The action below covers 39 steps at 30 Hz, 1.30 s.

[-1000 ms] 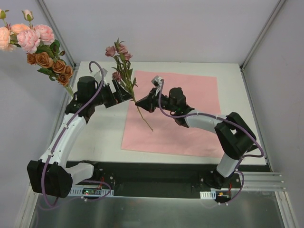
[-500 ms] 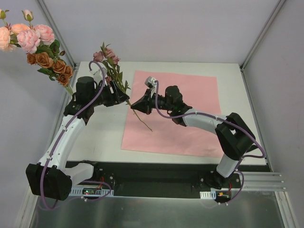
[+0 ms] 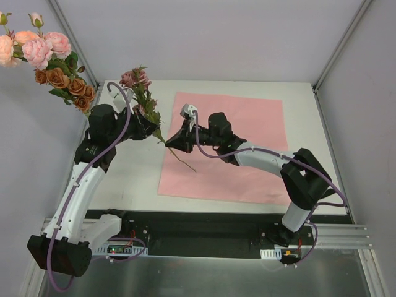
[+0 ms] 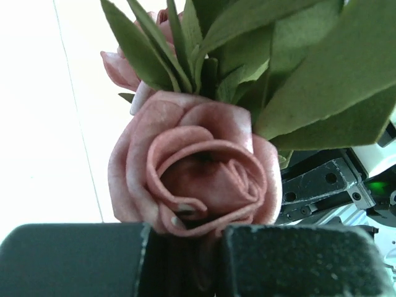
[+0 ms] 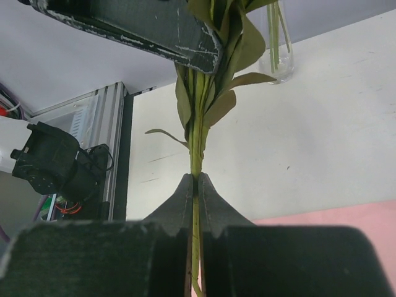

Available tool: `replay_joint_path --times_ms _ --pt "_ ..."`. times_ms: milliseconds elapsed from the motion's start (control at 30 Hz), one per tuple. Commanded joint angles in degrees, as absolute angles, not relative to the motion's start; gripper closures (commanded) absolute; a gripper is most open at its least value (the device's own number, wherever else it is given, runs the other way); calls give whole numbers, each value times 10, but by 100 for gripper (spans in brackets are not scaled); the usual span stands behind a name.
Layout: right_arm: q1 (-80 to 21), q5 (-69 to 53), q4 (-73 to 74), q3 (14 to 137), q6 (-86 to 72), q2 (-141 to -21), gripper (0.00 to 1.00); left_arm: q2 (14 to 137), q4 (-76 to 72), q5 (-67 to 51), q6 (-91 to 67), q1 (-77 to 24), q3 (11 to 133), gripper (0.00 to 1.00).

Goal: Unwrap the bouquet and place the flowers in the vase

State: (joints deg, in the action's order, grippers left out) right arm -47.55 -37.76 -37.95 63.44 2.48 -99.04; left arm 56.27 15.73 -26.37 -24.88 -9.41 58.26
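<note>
Holding one mauve spray (image 3: 137,80) between them, both arms meet over the left half of the table (image 3: 133,179).

Right claw (image 5: 195,185): clenched on the thin green stem (image 5: 195,154), pads pressed flat on either side, low on the spray. The bare stem end pokes out below this grip, over the near-left part of the pink paper sheet (image 3: 247,142), which lies flat on the table.

Left claw (image 4: 185,247): pads nearly together at the base of a mauve rose (image 4: 198,173). The bloom fills its wrist view, with green leaves (image 4: 297,74) above it. In the right wrist view, one of its fingers (image 5: 136,31) lies against the leafy part of the stem, higher up than the right claw's hold. This reads as a clenched grip on the spray.

The spray is tilted and off the table surface, blooms up and leaning far-left.

Vase (image 5: 278,62): clear glass, standing on the table beyond the held stem, with thin stems inside. From overhead, the left arm hides it.

Other flowers (image 3: 46,52): peach-pink and rust-orange heads stand high at the far-left corner, apart from the held spray.
</note>
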Motion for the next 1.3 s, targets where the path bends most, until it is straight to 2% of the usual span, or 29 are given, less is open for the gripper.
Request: replay_joint_path --times_ms 0,67,100,200,400,633,767,1000,1267 --pt "-482 -385 -371 657 43 -971 88 534 140 -256 -229 -96 607 100" --pt "-481 -372 -372 656 37 -968 66 521 147 -248 -227 -96 610 100" --pt "-481 -366 -372 653 34 -965 49 516 150 -237 -222 -96 615 100" --pt "-475 -331 -373 641 31 -955 38 491 175 -200 -197 -96 634 100" --pt "-436 -286 -398 616 -17 -944 36 442 258 -72 -114 -96 706 100" --pt "-388 -301 -442 597 -91 -960 35 451 338 289 -29 -96 819 100" --pt "-381 -308 -446 601 -101 -968 35 485 344 416 -27 -93 865 100" --pt "-380 -314 -447 601 -103 -969 35 506 295 517 -47 -69 889 100" --pt "-375 -316 -447 599 -104 -968 35 565 244 551 -58 -36 959 100"
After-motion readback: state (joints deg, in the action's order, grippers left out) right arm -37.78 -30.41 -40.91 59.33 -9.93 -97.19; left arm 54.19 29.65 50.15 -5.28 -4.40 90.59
